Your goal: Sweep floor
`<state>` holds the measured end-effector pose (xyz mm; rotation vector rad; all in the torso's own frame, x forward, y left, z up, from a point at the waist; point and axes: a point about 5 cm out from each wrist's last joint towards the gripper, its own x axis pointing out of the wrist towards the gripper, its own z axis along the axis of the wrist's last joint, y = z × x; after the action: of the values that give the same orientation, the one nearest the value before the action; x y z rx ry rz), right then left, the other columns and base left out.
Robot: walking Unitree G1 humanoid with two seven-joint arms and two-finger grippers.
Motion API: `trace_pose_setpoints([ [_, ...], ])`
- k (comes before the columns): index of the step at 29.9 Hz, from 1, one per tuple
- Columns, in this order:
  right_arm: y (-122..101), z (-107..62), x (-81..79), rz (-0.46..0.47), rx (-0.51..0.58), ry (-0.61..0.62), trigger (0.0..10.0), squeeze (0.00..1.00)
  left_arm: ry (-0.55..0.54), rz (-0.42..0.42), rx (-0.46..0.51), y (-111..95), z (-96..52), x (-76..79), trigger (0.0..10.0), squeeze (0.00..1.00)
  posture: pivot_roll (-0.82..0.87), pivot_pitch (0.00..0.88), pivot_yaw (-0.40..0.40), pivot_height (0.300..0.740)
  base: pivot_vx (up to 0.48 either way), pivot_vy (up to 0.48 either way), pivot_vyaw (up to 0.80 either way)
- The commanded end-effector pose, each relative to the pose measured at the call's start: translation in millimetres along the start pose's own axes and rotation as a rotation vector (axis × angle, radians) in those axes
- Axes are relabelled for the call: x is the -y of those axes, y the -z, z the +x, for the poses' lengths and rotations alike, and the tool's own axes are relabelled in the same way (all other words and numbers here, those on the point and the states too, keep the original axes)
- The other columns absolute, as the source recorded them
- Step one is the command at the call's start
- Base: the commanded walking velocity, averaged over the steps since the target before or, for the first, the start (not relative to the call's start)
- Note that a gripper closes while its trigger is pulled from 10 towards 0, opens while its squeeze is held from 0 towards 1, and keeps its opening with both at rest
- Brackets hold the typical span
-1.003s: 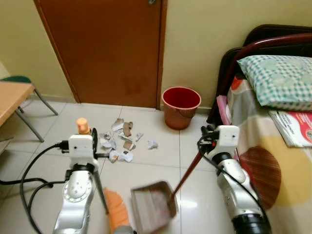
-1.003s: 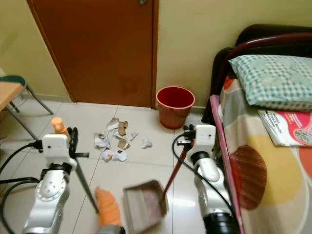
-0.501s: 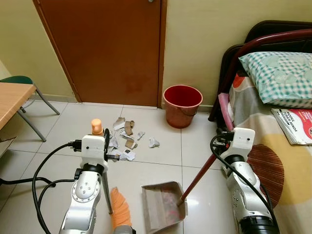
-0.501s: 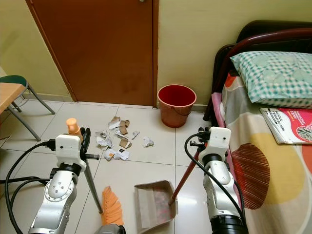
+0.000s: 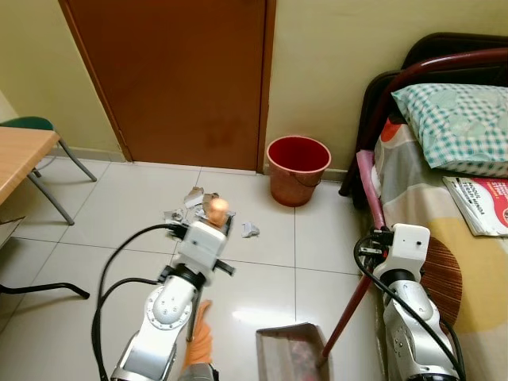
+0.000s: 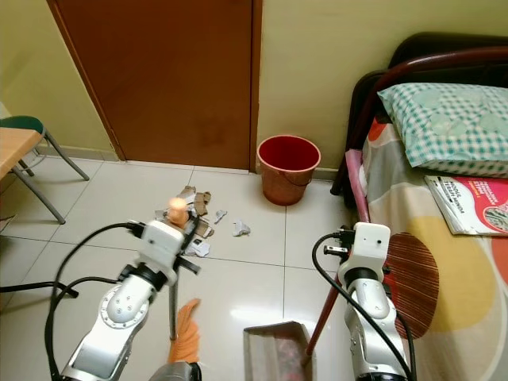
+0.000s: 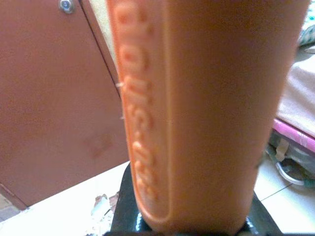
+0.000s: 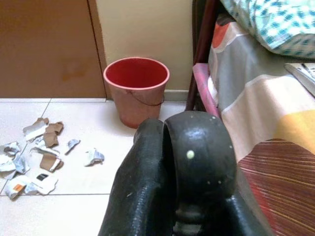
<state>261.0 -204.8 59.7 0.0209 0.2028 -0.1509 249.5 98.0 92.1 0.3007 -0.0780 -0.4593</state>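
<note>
The left pincer (image 6: 176,230) is clamped on the orange grip of the broom (image 6: 184,337), whose dark shaft runs nearly straight down to the orange bristles resting on the pale floor (image 6: 95,198) at about six o'clock from the pincer. The right pincer (image 6: 359,252) is closed around the black knob topping the dustpan (image 6: 274,349) handle; that reddish handle slants down toward seven o'clock to the brown pan lying flat on the tiles, its open mouth facing roughly nine o'clock. The litter (image 6: 198,222), a loose scatter of torn white and brown paper scraps, lies on the floor at twelve o'clock from the broom head, partly hidden behind the left pincer, with one stray scrap just off to its three o'clock side. The relation that matters: the scraps sit beyond the bristles, and the pan's mouth lies at about five o'clock from the pile, so the left arm, the nearer one, would likely have to reach the bristles past the pile and drag them back along that line. A red bucket (image 6: 287,168) stands by the wall near the door (image 6: 175,71), at one o'clock from the litter, with the bed (image 6: 444,238) along the right.
</note>
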Motion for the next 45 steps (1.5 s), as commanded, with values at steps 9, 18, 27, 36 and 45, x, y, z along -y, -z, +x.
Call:
trace_pose_setpoints([
  [9,-11.7,5.5,-9.3,-0.014,0.044,-0.025,10.0,0.0,-0.088,0.281,0.315,-69.8,9.1,-29.5,10.0,0.0,0.0,0.019,-0.003,0.74,0.0,0.289,0.0],
  [18,-11.2,6.7,-9.6,-0.018,0.04,-0.024,10.0,0.0,-0.099,0.278,0.306,-66.9,7.9,-27.6,10.0,0.0,0.0,0.023,-0.003,0.74,0.0,0.372,0.0],
  [27,-10.8,8.1,-9.7,-0.029,0.04,-0.022,10.0,0.0,-0.144,0.253,0.248,-53.8,3.6,-30.7,10.0,0.0,0.0,0.021,-0.008,0.74,0.0,0.0,0.0],
  [36,-11.9,9.8,-4.8,-0.06,0.038,-0.004,10.0,0.0,-0.209,0.064,0.11,-21.3,-6.9,-28.5,10.0,0.0,0.01,0.017,-0.013,0.74,0.0,0.0,0.0],
  [45,24.2,-2.0,22.7,-0.129,-0.267,0.071,10.0,0.0,-0.191,-0.111,0.004,3.0,-15.9,-22.1,10.0,0.0,-0.01,0.0,-0.037,0.74,0.0,0.0,0.0],
])
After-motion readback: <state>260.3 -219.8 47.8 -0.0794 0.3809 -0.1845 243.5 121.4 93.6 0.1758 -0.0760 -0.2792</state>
